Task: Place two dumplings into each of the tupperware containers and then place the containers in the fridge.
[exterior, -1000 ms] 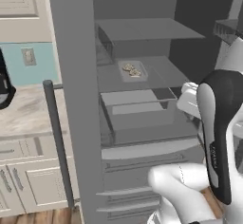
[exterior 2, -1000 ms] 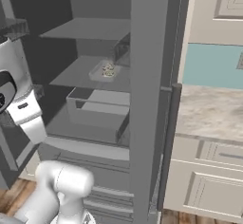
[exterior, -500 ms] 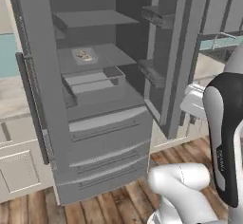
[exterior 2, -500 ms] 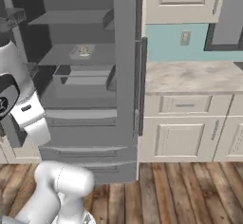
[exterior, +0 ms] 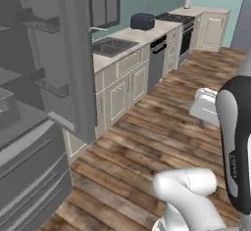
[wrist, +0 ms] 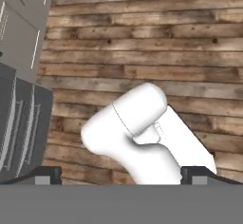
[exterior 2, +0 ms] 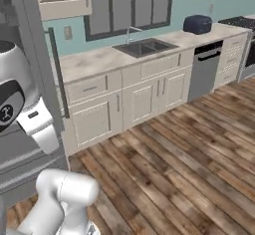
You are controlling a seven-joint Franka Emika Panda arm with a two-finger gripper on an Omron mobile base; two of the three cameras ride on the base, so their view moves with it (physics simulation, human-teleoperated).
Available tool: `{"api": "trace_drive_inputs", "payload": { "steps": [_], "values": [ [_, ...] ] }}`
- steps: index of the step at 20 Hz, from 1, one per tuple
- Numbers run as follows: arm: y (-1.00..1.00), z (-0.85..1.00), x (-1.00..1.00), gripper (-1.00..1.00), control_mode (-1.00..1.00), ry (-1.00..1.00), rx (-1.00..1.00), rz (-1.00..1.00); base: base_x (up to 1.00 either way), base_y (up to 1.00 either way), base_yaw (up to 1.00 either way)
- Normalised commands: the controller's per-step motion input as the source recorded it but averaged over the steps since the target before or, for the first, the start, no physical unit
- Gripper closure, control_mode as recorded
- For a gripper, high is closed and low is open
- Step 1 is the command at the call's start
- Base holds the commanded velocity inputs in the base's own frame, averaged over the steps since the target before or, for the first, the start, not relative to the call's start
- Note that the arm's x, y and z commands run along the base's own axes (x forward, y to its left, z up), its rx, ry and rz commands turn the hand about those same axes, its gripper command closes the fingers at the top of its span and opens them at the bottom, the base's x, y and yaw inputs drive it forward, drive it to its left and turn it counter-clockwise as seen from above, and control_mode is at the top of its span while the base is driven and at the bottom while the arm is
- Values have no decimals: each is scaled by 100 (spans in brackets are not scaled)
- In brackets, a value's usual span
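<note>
The fridge (exterior: 29, 142) stands at the left of the left base view, its door (exterior: 73, 58) swung open and grey drawers below. Its long bar handle (exterior 2: 57, 74) runs down the left side of the right base view. In the hand view my gripper (wrist: 121, 174) points down at the wooden floor; its dark fingertips (wrist: 47, 173) sit far apart, open, with nothing between them. The fridge's lower drawers (wrist: 19, 118) are at the left there. The dumplings and the tupperware containers are out of view.
A cream counter (exterior 2: 99, 59) with a sink (exterior 2: 142, 46), a toaster (exterior 2: 197, 24) and a steel dishwasher (exterior 2: 205, 69) runs along the teal wall. A stove (exterior: 176, 18) stands farther back. Wooden floor (exterior: 147, 137) stretches in front of the cabinets.
The whole picture has swung: the base has turned away from the fridge, which slid to the left. The shelf with a tray of dumplings has left the views; counter and floor came in.
</note>
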Motion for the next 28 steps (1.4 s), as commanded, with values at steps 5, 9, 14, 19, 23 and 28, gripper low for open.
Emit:
{"api": "trace_drive_inputs", "payload": {
  "steps": [5, 9, 14, 19, 23, 28],
  "values": [
    [0, 0, 0, -100, 100, 0, 0, 0, -14, -2, -92],
    [0, 0, 0, -100, 100, 0, 0, 0, 0, 0, -98],
    [0, 0, 0, -100, 100, 0, 0, 0, 0, 0, -100],
    [0, 0, 0, -100, 100, 0, 0, 0, 0, -2, -96],
    [0, 0, 0, -100, 100, 0, 0, 0, 8, -29, -84],
    [0, 0, 0, -100, 100, 0, 0, 0, 71, -43, -57]
  ]
}}
